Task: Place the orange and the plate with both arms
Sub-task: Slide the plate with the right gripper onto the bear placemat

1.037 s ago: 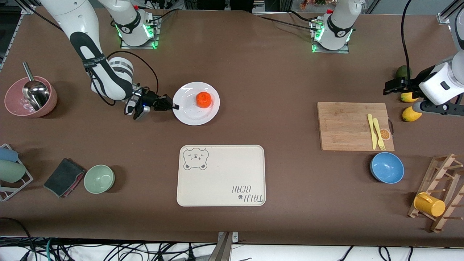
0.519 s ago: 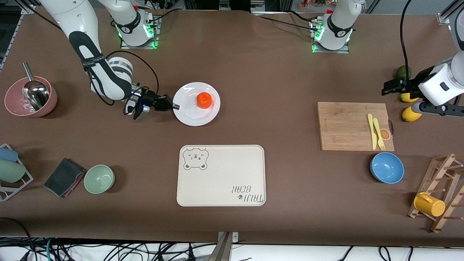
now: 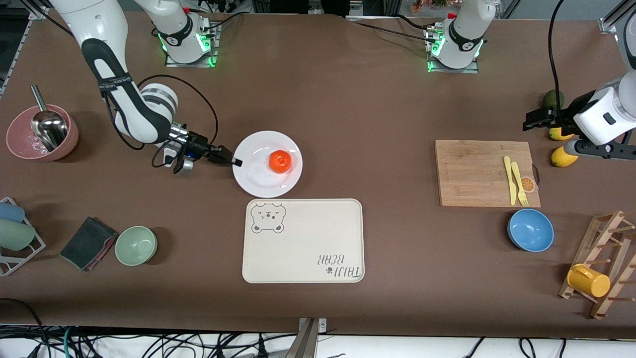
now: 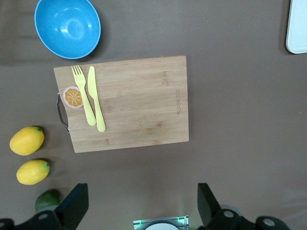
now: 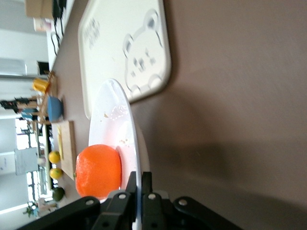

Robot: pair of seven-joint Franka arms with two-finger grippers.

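Observation:
The white plate (image 3: 267, 164) hangs slightly above the table, just beside the cream tray's (image 3: 303, 241) edge toward the robots. The orange (image 3: 280, 161) rests on the plate. My right gripper (image 3: 235, 162) is shut on the plate's rim at the side toward the right arm's end. In the right wrist view its fingers (image 5: 139, 179) pinch the thin rim of the plate (image 5: 117, 124), with the orange (image 5: 98, 171) right beside them. My left gripper (image 3: 536, 119) waits open and empty over the table near the lemons; its view shows the wide-apart gripper (image 4: 139, 203).
A wooden cutting board (image 3: 487, 173) holds a yellow knife and fork. A blue bowl (image 3: 530, 229), two lemons (image 3: 564, 157), a lime and a mug rack stand at the left arm's end. A green bowl (image 3: 136, 245), a cloth and a pink bowl (image 3: 41, 133) lie at the right arm's end.
My right gripper has carried the plate with the orange toward the front camera, up to the tray's edge. The left arm has stayed still.

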